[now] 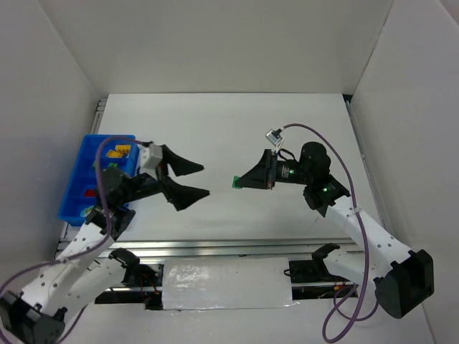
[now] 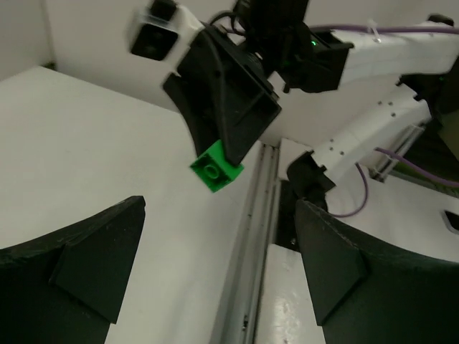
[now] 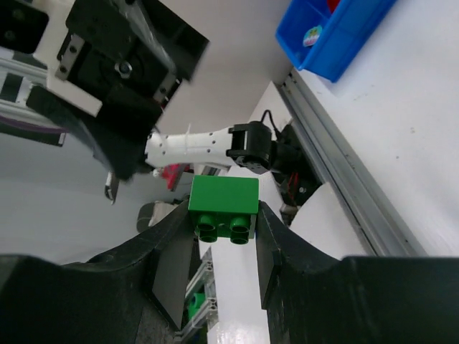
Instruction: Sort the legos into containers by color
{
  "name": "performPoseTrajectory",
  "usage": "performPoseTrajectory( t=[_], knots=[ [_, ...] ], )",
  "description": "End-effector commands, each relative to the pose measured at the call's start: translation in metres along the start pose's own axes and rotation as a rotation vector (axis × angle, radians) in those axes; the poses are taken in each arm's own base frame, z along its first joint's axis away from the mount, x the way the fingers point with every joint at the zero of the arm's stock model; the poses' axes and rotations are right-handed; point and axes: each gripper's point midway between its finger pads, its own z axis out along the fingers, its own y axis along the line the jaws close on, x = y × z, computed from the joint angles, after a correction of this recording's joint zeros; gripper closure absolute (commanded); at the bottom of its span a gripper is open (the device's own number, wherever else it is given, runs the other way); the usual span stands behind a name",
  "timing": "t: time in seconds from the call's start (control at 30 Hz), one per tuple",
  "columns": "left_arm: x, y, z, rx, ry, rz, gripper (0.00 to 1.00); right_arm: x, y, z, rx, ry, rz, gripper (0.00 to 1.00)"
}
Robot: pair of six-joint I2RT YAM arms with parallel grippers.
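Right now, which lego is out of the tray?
The green lego, pinched by the fingers of the right gripper between the two arms. The yellow legos and red lego sit in the blue tray.

Bright, even light across the white counter (image 1: 215,129), shadows faint. Left wrist view: the left fingers (image 2: 72,265) below the green brick (image 2: 216,169) are dark, blurry. Right wrist view: brick in sharp focus.

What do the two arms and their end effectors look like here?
The left arm and right arm have white links, black joints and purple cables. The left end effector and right end effector each have two black wedge-shaped fingers. A green light glows on the right arm.
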Motion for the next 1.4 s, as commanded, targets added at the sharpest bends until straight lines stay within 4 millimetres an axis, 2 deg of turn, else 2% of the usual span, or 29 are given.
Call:
performPoseTrajectory(
  t=[0.0, 0.03, 0.1, 0.13, 0.17, 0.23, 0.37, 0.47, 0.63, 0.77, 0.93, 1.23, 1.3, 1.37],
  knots=[
    [-0.005, -0.018, 0.039, 0.067, 0.002, 0.132, 0.03, -0.002, 0.033, -0.005, -0.109, 0.024, -0.036, 1.00],
    [0.012, -0.031, 0.047, 0.104, 0.050, 0.130, 0.03, 0.000, 0.035, -0.006, -0.117, 0.035, -0.026, 1.00],
    [0.016, -0.033, 0.053, 0.086, 0.051, 0.236, 0.02, 0.004, 0.037, -0.009, -0.122, 0.057, -0.018, 1.00],
    [0.018, -0.025, 0.055, 0.024, 0.054, 0.267, 0.01, 0.007, 0.036, -0.009, -0.118, 0.068, -0.005, 1.00],
    [0.021, -0.031, 0.057, 0.027, 0.061, 0.293, 0.01, 0.007, 0.037, -0.010, -0.117, 0.072, -0.006, 1.00],
    [0.019, -0.023, 0.060, -0.019, 0.070, 0.389, 0.01, 0.014, 0.038, -0.011, -0.129, 0.121, 0.015, 1.00],
    [0.014, -0.027, 0.067, -0.013, 0.077, 0.460, 0.01, 0.021, 0.043, -0.015, -0.144, 0.162, 0.021, 1.00],
    [0.008, -0.034, 0.075, 0.016, 0.084, 0.455, 0.01, 0.027, 0.037, -0.018, -0.125, 0.167, 0.029, 1.00],
    [0.017, -0.039, 0.087, 0.069, 0.124, 0.427, 0.07, 0.029, 0.037, -0.017, -0.150, 0.165, 0.044, 1.00],
    [0.025, -0.045, 0.085, 0.105, 0.144, 0.403, 0.14, 0.027, 0.044, -0.016, -0.199, 0.167, 0.041, 1.00],
    [0.031, -0.050, 0.081, 0.133, 0.169, 0.381, 0.15, 0.023, 0.046, -0.015, -0.195, 0.161, 0.040, 1.00],
    [0.025, -0.052, 0.091, 0.144, 0.143, 0.364, 0.32, 0.026, 0.051, -0.012, -0.215, 0.165, 0.050, 1.00],
    [0.021, -0.052, 0.094, 0.143, 0.132, 0.355, 0.38, 0.025, 0.051, -0.010, -0.216, 0.168, 0.053, 1.00],
    [0.019, -0.054, 0.096, 0.152, 0.126, 0.354, 0.49, 0.024, 0.051, -0.009, -0.218, 0.168, 0.056, 1.00]
  ],
)
